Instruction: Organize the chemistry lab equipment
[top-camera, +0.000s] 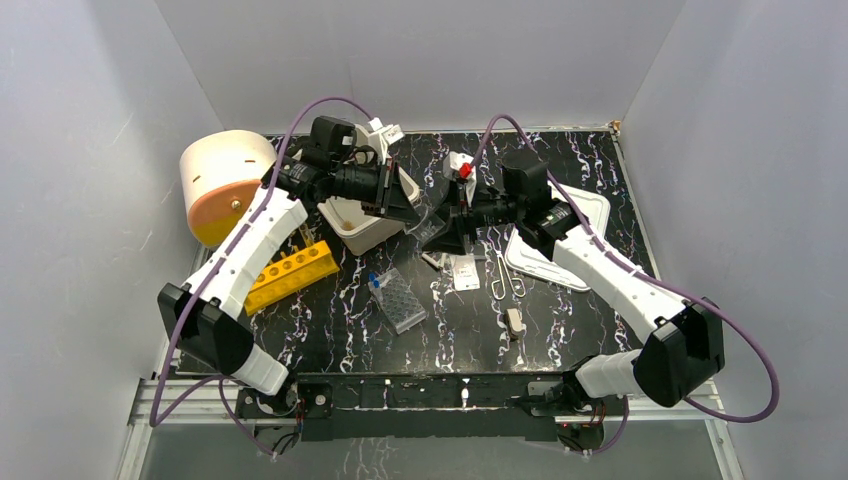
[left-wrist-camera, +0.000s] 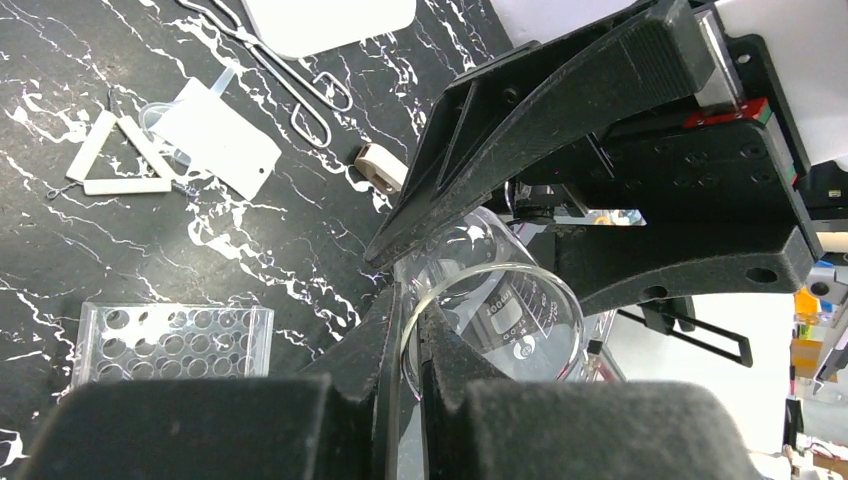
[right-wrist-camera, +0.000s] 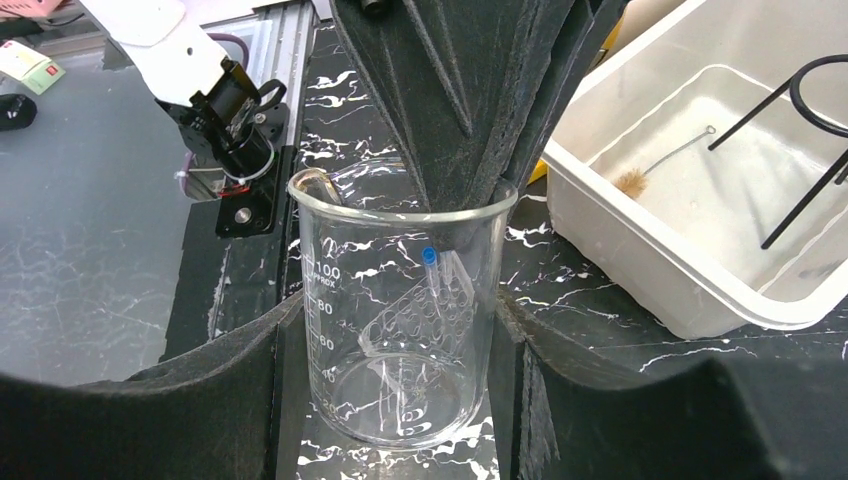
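**Small clear beaker (right-wrist-camera: 400, 330) shared between two pincers, beside the tub**

Gripped twice over: pinched at the rim by the left pincer (left-wrist-camera: 412, 342), fingers closed on the glass wall; clasped round the body by the right pincer (right-wrist-camera: 400, 390), jaws spread wide against both sides. Tilted well over and empty, over the middle of the bench (top-camera: 600, 170), just beside the beige tub (right-wrist-camera: 640, 250). Lifted clear of the surface. Judged a handover between arms, with release by either pincer not yet made.

Put away, as far as visible: black wire stand (right-wrist-camera: 805, 203) and a thin wire brush (right-wrist-camera: 660, 165), both inside the tub.

Left to sort, loose on the bench:
- yellow six-hole tube rack (top-camera: 292, 272), near the left arm
- clear well tray (left-wrist-camera: 170, 342), in the middle
- white triangle (left-wrist-camera: 125, 160), with a white card (left-wrist-camera: 215, 135) just beside it
- metal wire tongs (top-camera: 505, 275)
- small wooden clamp piece (left-wrist-camera: 380, 167), nearer the front

White lid (top-camera: 560, 235) flat, partly under the right arm. Judged early in the task: most items out, few stowed.
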